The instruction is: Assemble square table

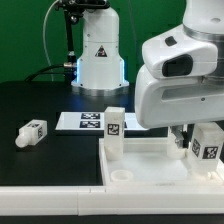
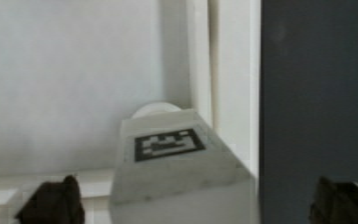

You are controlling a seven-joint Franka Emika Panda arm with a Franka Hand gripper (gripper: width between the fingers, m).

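The square table's white top (image 1: 160, 165) lies tray-like at the front, toward the exterior view's right. One tagged leg (image 1: 113, 128) stands upright at its far corner on that view's left. A second tagged leg (image 1: 208, 150) stands at the far corner on that view's right, under the arm's white hand. My gripper (image 1: 196, 138) straddles another leg, at the near corner on that side. In the wrist view the leg (image 2: 172, 160) rises between the two dark fingertips (image 2: 55, 200), with a gap on each side, so my gripper (image 2: 197, 205) is open. The white top (image 2: 69, 90) fills the picture behind the leg.
Another tagged leg (image 1: 32, 131) lies loose on the black table at the exterior view's left. The marker board (image 1: 85, 121) lies flat behind the top. The robot's white base (image 1: 100, 55) stands at the back. Dark table (image 2: 318, 90) shows beside the top's rim.
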